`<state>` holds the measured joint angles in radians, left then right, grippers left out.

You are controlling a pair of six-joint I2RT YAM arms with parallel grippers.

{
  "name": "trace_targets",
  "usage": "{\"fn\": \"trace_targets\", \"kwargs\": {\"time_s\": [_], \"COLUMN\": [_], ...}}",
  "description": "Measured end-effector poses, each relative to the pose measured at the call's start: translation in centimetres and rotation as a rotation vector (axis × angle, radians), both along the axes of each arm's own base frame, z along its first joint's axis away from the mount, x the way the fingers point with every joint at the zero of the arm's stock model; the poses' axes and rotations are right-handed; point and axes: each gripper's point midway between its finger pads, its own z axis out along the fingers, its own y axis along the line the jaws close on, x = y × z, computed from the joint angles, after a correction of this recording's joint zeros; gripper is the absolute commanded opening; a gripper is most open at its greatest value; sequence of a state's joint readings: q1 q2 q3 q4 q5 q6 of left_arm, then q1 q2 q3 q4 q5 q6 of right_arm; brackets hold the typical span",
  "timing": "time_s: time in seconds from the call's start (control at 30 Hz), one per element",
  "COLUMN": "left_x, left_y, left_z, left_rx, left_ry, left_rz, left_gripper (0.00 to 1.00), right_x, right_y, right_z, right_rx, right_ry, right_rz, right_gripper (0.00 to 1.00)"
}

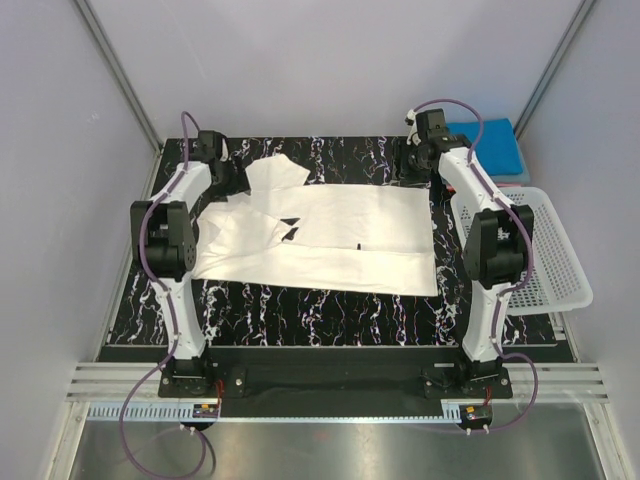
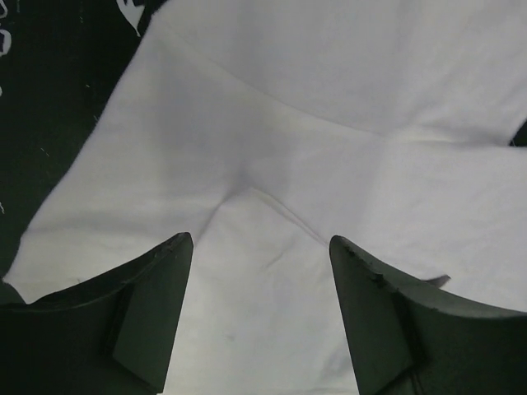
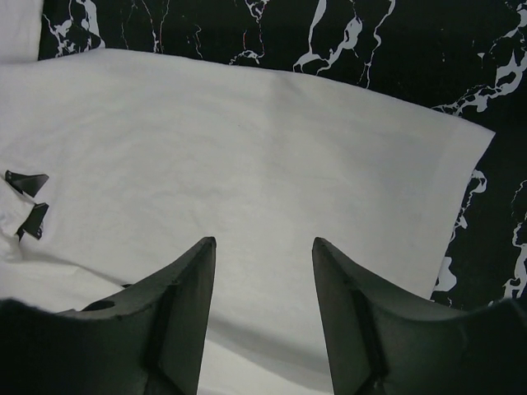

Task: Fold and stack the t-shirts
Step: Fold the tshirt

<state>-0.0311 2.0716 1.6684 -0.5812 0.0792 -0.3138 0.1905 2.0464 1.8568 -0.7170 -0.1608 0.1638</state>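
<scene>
The white t-shirt (image 1: 330, 235) lies spread flat across the black marble table (image 1: 330, 315), one sleeve (image 1: 275, 175) pointing to the back left. My left gripper (image 1: 236, 178) is open and empty, just above that sleeve area; the left wrist view shows its jaws (image 2: 259, 240) apart over creased white cloth (image 2: 313, 148). My right gripper (image 1: 410, 162) is open and empty at the shirt's back right edge; the right wrist view shows its jaws (image 3: 263, 241) apart over the white shirt (image 3: 247, 140). The bright blue t-shirt (image 1: 490, 145) lies folded at the back right. The red t-shirt is just visible beneath the blue one.
A white plastic lattice basket (image 1: 540, 250) stands at the right edge of the table, beside the right arm. Grey walls enclose the back and sides. Bare marble shows in front of the shirt (image 1: 300, 310) and past its hem (image 3: 494, 82).
</scene>
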Motion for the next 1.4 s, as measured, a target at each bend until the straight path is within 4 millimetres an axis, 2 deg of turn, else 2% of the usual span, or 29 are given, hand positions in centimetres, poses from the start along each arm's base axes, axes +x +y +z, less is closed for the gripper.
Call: {"fn": "trace_targets", "kwargs": {"time_s": [0.17,0.27,0.4,0.73,0.83,0.93,1.0,1.1,1.2,1.33,1.4], "left_x": [2.7,3.1,0.9,-2.3,-3.2,-3.4,-3.0,-1.1,0.6,1.3,1.8], "left_y": [3.3,5.7,8.1,11.2,12.6,12.9,12.5,11.5,10.6,9.7,9.5], "left_z": [-2.1,-3.6,-5.6,-5.6,-5.4,-5.3,-5.0,-3.9,-3.4,-3.2,-3.1], "left_rx": [0.002,0.045,0.133,0.195,0.19,0.166,0.133,0.09,0.068,0.074,0.087], "left_ry": [0.04,0.088,0.184,0.235,0.244,0.242,0.231,0.201,0.15,0.124,0.1], "left_rz": [0.069,0.143,0.224,0.339,0.358,0.338,0.308,0.263,0.227,0.172,0.147], "left_gripper": [0.7,0.71,0.72,0.73,0.77,0.79,0.79,0.78,0.78,0.8,0.81], "right_x": [0.4,0.8,0.8,0.4,-0.1,-0.2,0.4,2.0,3.4,5.8,6.3], "right_y": [-0.1,-0.2,-0.4,-1.4,-1.1,-0.9,-0.9,-0.9,-1.0,-2.1,-2.9], "right_z": [-0.6,-0.8,-0.9,-2.0,-2.4,-2.3,-2.0,-2.0,-3.1,-5.5,-6.6], "right_rx": [-0.025,-0.033,-0.034,-0.013,-0.004,0.001,-0.003,-0.003,-0.009,-0.01,0.009], "right_ry": [0.02,0.018,0.022,0.053,0.066,0.07,0.063,0.039,0.039,0.053,0.072], "right_rz": [0.021,0.019,0.016,0.016,0.043,0.066,0.068,0.066,0.07,0.069,0.068], "right_gripper": [0.56,0.56,0.56,0.57,0.58,0.58,0.58,0.57,0.52,0.52,0.54]}}
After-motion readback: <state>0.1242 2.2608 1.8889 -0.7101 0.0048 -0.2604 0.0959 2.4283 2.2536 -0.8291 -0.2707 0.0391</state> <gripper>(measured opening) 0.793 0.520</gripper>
